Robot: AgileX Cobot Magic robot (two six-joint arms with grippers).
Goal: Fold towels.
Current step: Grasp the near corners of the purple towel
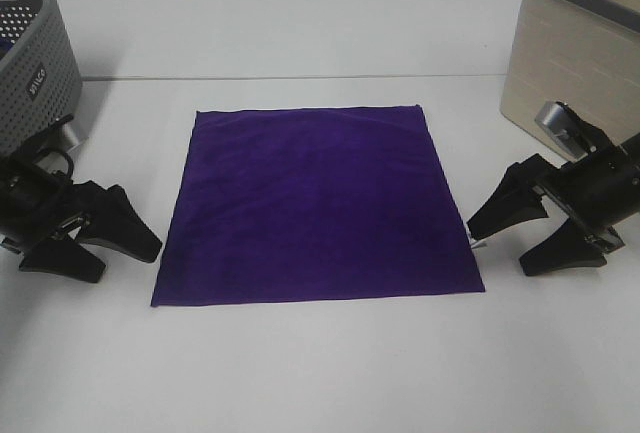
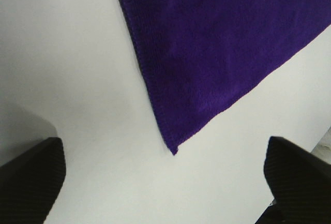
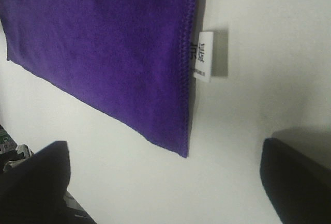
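Purple towel (image 1: pixel 318 203) lies flat and fully spread at the centre of the white table (image 1: pixel 320 373), unfolded. Left gripper (image 1: pixel 128 258) has jaws spread, low beside the near-left corner, not touching. Right gripper (image 1: pixel 497 246) has jaws spread, empty, just beside the near-right corner, where a white tag (image 3: pixel 203 56) sticks out. Grey basket (image 1: pixel 35 53) far left, beige basket (image 1: pixel 585 53) far right.

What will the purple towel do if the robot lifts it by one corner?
It will probably droop limply: the purple towel lies thin and flat with soft ripples. It seems light, being so thin. Pushed, its fuzzy cloth would likely bunch up, not slide.
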